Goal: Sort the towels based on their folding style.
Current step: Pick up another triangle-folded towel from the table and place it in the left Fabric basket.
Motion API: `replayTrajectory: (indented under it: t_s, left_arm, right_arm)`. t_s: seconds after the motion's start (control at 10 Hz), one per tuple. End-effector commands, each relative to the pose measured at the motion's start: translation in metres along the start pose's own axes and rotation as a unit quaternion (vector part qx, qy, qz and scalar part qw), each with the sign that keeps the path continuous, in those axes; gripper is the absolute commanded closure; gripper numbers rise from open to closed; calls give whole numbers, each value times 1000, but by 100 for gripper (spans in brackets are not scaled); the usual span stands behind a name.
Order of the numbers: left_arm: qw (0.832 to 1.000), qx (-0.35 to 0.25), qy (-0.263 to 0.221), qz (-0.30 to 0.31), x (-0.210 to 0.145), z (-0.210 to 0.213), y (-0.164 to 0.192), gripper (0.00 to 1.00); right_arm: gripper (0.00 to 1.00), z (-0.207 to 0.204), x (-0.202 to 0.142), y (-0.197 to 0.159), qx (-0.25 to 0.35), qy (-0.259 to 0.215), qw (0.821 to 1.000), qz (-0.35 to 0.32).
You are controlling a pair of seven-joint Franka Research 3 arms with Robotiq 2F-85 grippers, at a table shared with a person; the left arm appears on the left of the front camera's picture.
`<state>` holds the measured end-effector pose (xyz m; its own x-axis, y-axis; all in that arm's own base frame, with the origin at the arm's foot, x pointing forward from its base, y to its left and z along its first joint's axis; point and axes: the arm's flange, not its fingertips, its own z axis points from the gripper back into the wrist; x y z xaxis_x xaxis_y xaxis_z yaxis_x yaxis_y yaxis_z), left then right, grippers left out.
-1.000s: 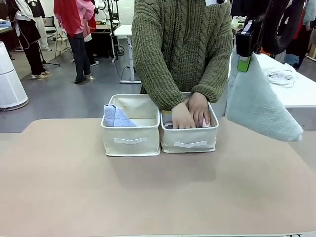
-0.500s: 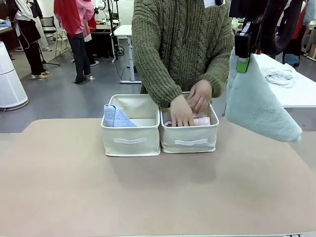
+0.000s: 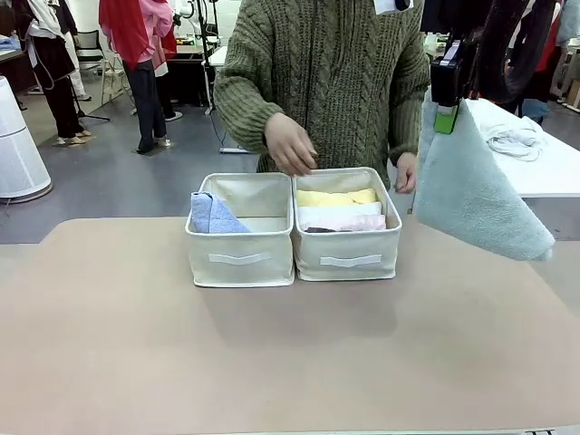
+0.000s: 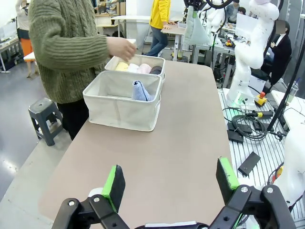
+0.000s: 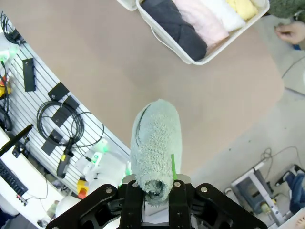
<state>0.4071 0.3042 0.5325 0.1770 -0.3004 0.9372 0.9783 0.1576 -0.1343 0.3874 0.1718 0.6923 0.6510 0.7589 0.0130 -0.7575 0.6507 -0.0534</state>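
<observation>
My right gripper (image 3: 444, 120) hangs high at the right, shut on the tip of a pale grey-green cone towel (image 3: 473, 188) that dangles below it. In the right wrist view the same towel (image 5: 156, 140) stands pinched between the jaws of the right gripper (image 5: 155, 192). The left cream box (image 3: 240, 258) holds a periwinkle blue cone towel (image 3: 213, 216). Yellow (image 3: 335, 197), white and pink (image 3: 343, 221) rolled towels lie in the right cream box (image 3: 349, 258), with a dark grey roll (image 5: 174, 25) beside them. My left gripper (image 4: 170, 177) is open above the table's near end.
The person stands behind the boxes, one hand (image 3: 290, 145) raised above them and the other (image 3: 405, 172) beside the right box. A white table (image 3: 535, 163) with a crumpled white cloth stands behind the hanging towel. Bare table top (image 3: 290, 362) stretches in front of the boxes.
The person's hands have lifted out of the right box, uncovering the rolled towels. My right gripper and its towel have barely moved.
</observation>
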Motion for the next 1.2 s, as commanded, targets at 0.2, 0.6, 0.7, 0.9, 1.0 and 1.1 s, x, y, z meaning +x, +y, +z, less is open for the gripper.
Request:
replayTrajectory:
  t_s: [0.2,0.6,0.7,0.9,1.0,1.1]
  left_arm:
    - [1000,4,-6,-3,2,0,-2,0]
    - [1000,4,-6,-3,2,0,-2,0]
    - [1000,4,-6,-3,2,0,-2,0]
    - [1000,4,-6,-3,2,0,-2,0]
    - [1000,4,-6,-3,2,0,-2,0]
    - [1000,4,-6,-3,2,0,-2,0]
  right_arm:
    - [82,12,70,-19,-22,-15,998,56]
    - [82,17,213,-30,-48,-65,986,149]
    - [82,18,252,-27,-57,-63,981,176]
    - [82,15,308,-12,-39,-99,968,229]
    - [82,8,326,-10,-27,-115,964,238]
    - [82,-1,337,-12,-9,-131,962,238]
